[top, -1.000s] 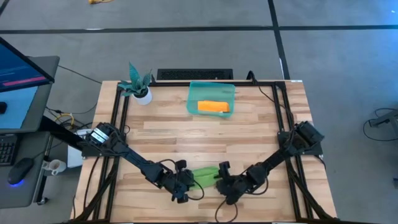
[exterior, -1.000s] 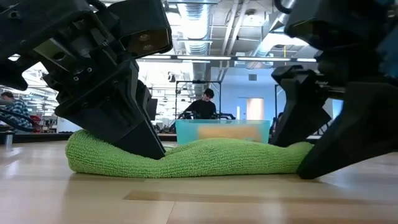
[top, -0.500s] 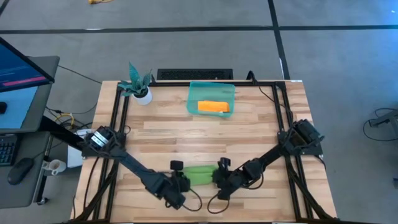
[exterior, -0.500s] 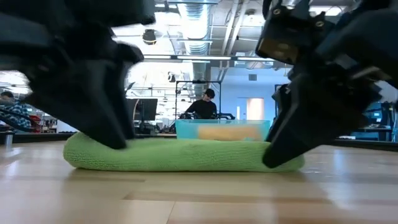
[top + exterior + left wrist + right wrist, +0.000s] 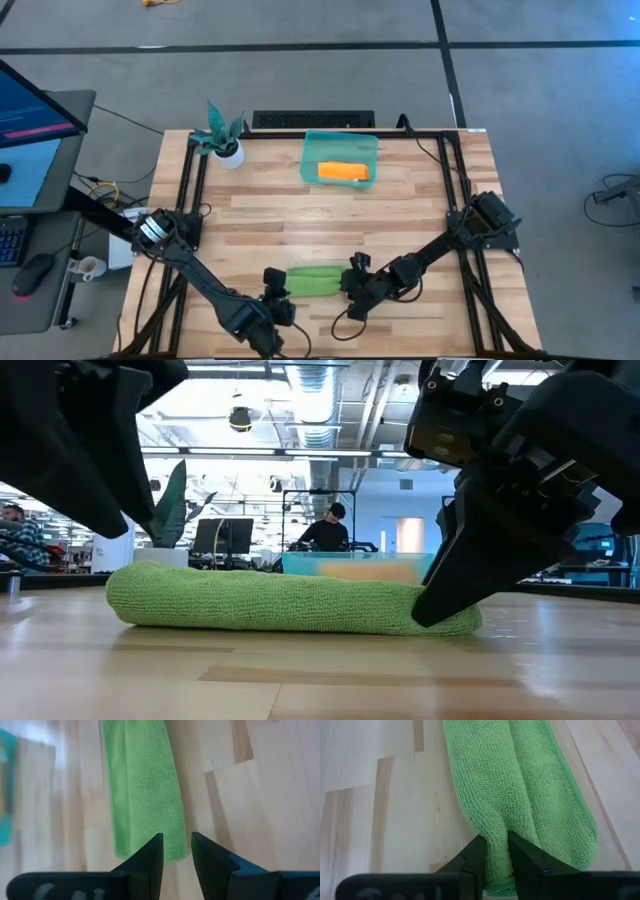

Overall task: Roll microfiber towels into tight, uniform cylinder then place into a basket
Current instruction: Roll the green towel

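Translucent teal plastic forms the basket (image 5: 340, 160) at the far side of the wooden surface (image 5: 400, 200), and inside it lies the orange towel (image 5: 343, 172), a short roll set crosswise toward the bin's right half. In the low view the basket (image 5: 358, 566) shows behind the green roll, with the orange cloth (image 5: 365, 572) dimly visible through its wall.

The green towel (image 5: 317, 280) lies near the front edge, well apart from the basket, rolled into a long low cylinder running left to right (image 5: 280, 603). It rests flat on the boards.

The right tool (image 5: 352, 283) sits at the roll's right end. In its wrist view the two dark fingers (image 5: 472, 857) pinch a raised fold of the green towel (image 5: 520, 810) between them, so it is closed on the cloth.

The left tool (image 5: 272, 290) is just off the roll's left end. Its wrist view shows the fingers (image 5: 150, 855) set a little apart with bare wood in the gap; the end of the green towel (image 5: 140, 790) lies just beyond the tips, and nothing is held between them.

A small plant in a white pot (image 5: 226, 140) stands at the far left corner, left of the basket. Beyond the surface, a person (image 5: 326, 532) sits in the room behind.
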Motion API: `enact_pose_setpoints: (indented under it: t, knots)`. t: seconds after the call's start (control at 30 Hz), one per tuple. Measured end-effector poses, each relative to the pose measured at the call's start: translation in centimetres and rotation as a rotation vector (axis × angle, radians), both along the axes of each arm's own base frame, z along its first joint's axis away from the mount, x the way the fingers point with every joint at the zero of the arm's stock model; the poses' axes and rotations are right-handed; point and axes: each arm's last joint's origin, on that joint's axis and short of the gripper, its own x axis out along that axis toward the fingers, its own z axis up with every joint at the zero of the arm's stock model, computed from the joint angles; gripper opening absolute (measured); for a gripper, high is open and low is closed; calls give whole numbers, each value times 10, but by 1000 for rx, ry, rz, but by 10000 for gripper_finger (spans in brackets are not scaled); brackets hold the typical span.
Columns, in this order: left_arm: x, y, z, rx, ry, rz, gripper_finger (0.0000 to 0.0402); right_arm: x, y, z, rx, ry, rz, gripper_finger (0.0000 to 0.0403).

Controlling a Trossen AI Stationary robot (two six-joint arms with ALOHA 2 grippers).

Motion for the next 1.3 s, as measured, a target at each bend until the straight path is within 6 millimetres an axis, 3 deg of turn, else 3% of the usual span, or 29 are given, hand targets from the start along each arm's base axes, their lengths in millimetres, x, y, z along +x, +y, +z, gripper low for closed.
enact_pose_setpoints:
  t: [0.23, 0.47, 0.73, 0.93, 1.17, 1.3]
  knots:
    - [7, 5, -3, -66, 11, 65, 137, 0, 0, 0, 2, -1, 0, 101]
    - [18, 11, -28, -43, 58, 79, 206, 2, -1, 0, 16, -13, -2, 101]
    - [21, 34, -47, -51, 90, 207, 212, 2, 1, 0, 25, -10, 16, 101]
    - [22, 42, -52, -91, 137, 222, 173, 3, 1, 0, 45, 1, 30, 93]
    - [25, 48, -50, -179, 230, 193, 25, 6, 1, 8, 209, 50, 119, 34]
    - [27, 52, -42, -289, 286, 186, 13, 8, 0, 13, 291, 67, 163, 17]
